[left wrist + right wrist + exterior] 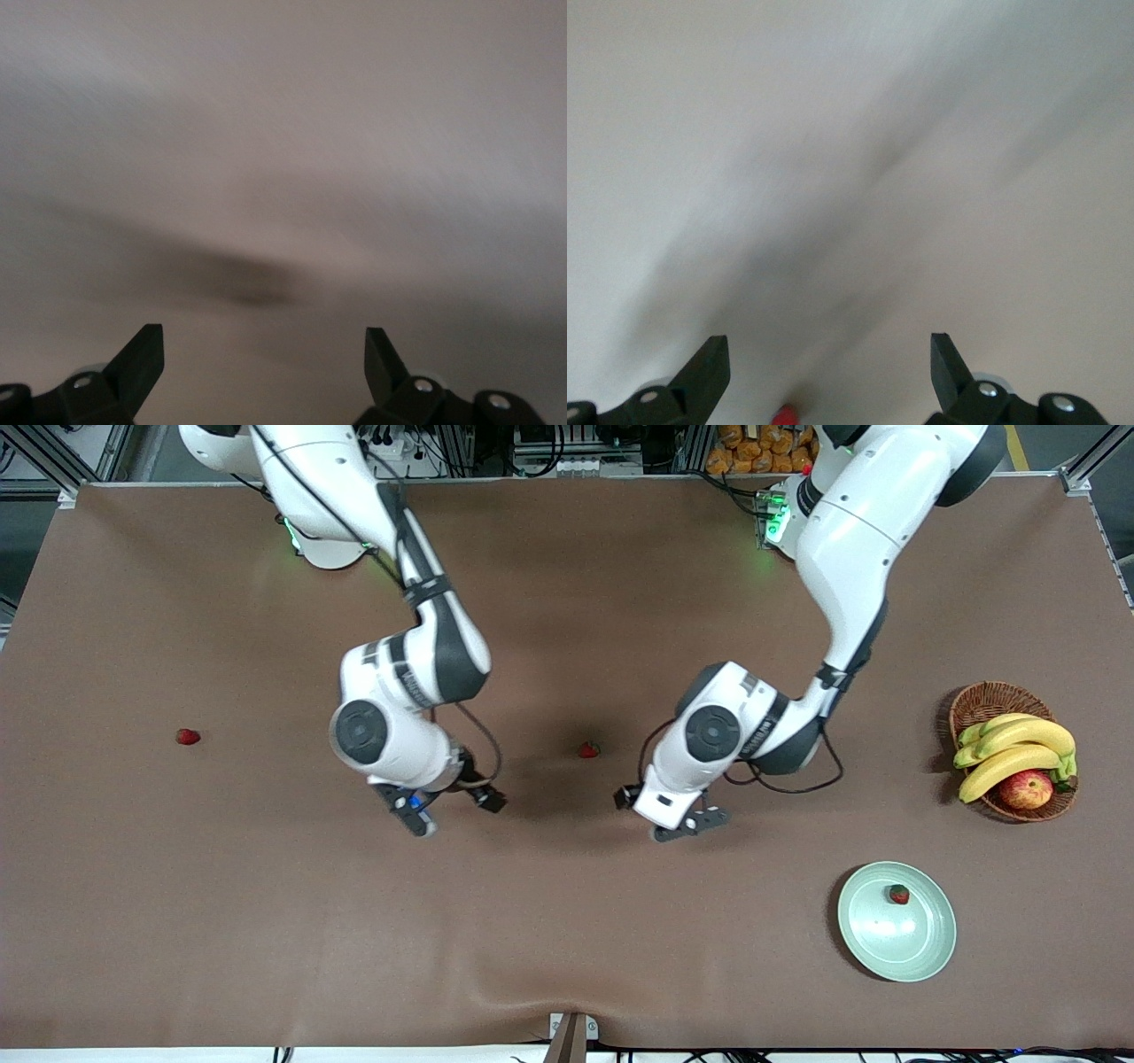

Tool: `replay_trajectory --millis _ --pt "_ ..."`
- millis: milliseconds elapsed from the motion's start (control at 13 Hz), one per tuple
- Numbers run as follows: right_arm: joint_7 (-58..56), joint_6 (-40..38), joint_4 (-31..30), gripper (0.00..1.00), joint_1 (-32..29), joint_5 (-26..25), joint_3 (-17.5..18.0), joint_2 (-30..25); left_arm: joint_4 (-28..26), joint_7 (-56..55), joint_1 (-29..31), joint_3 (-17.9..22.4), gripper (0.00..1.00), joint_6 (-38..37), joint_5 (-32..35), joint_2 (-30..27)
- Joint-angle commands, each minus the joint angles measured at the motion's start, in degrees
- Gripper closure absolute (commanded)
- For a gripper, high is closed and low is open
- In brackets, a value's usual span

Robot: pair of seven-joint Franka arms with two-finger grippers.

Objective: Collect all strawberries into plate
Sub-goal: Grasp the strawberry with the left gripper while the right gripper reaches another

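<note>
Plate: one round, shallow, pale mint-green glossy plate [912, 948] lies nearest the camera, toward the left arm's end.
Strawberries: three small red strawberries; one [899, 894] in the plate, one [589, 750] mid-table between the arms, one [187, 736] toward the right arm's end.
Left gripper [264, 354]: over bare brown table [567, 957], fingers spread, empty.
Right gripper [829, 356]: over bare table, fingers spread, empty.
Basket: one brown wicker basket [988, 701] holding yellow bananas [1019, 748] and one red-yellow apple [1026, 789].

The tabletop [567, 957] is covered in matt brown cloth, wrinkled at its near edge. The plate [912, 948] is glazed, glossy pale green. The basket [979, 704] is woven from brown wicker. The arms are cased in smooth glossy white plastic.
</note>
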Motion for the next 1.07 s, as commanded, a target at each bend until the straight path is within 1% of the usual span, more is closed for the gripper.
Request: replay_trajectory --millis 0,153,307,460,614,767,921,997 --pt "-9.9 -5.3 -1.8 0.00 -6.1 0.5 0.1 -3.1 1.1 -2.8 -5.9 1.0 0.00 -2.4 1.6 0.0" --pt "-19.7 -10.5 -1.8 0.00 -11.2 0.2 -0.7 -3.7 1.1 -2.8 -7.9 1.4 0.00 -2.8 1.6 -0.1" --pt "-28.6 -13.7 -2.1 0.00 -12.4 -3.4 -5.0 -3.7 1.2 -2.7 -10.7 2.1 0.00 -2.8 3.1 1.3" --pt "-35.4 -14.1 -3.7 0.00 -12.4 -6.3 -8.6 -3.6 1.3 -2.2 -11.9 2.7 0.00 -2.8 5.5 1.8" --pt "-46.2 -13.9 -5.8 0.00 -14.3 -7.1 -11.7 -3.5 1.3 -2.0 -11.9 2.7 0.00 -2.8 6.7 1.9" --pt "-51.7 -12.4 -8.8 0.00 -15.0 -7.6 -14.4 -3.2 1.5 -2.1 -12.6 2.7 0.00 -2.8 6.7 2.6" --pt "-57.3 -7.1 -15.3 0.00 -14.3 -9.0 -16.9 -4.6 1.6 -2.5 -13.7 2.8 0.00 -2.8 6.4 3.6" --pt "-61.8 -4.6 -18.5 0.00 -14.4 -9.0 -18.5 -5.5 1.6 -2.6 -13.8 2.9 0.10 -2.8 6.4 3.7"
